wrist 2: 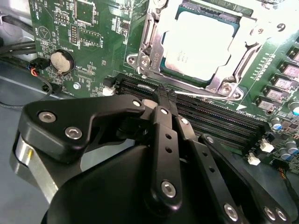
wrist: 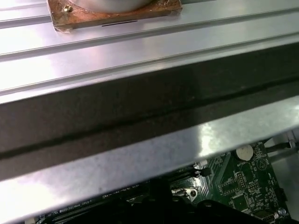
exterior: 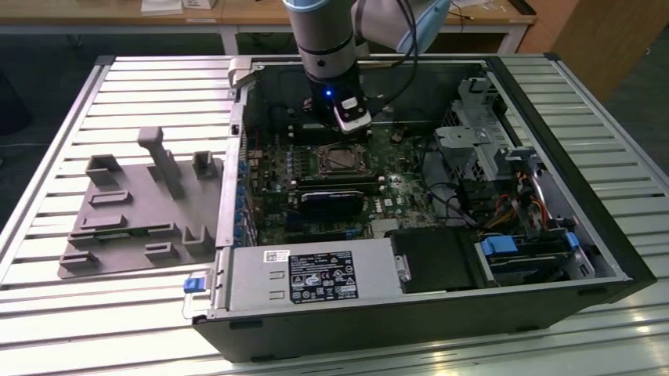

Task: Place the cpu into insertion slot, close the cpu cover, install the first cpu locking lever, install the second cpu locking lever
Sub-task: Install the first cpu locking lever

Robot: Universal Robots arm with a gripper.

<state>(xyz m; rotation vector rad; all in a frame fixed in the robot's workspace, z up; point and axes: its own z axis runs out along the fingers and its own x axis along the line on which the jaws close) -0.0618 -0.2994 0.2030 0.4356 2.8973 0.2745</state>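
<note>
The cpu [wrist 2: 202, 43] lies flat in its socket on the green motherboard, pale metal top up. The cpu cover [wrist 2: 148, 41], a silvery frame, lies down around its edges. A thin silver locking lever [wrist 2: 208, 96] runs along the socket's near side. My gripper [wrist 2: 164, 92] has its black fingers pressed together, and their tips sit right at the end of that lever, over the memory slots. In the exterior view the gripper [exterior: 352, 129] hangs inside the open computer case, just behind the socket [exterior: 340, 159].
Case walls [exterior: 238, 102] surround the board. A drive cage [exterior: 486, 149] and cables stand at the exterior view's right, the power supply [exterior: 309, 278] in front. A grey fixture plate [exterior: 136, 211] lies on the slatted table at the left. A coin cell [wrist 2: 60, 60] sits near the socket.
</note>
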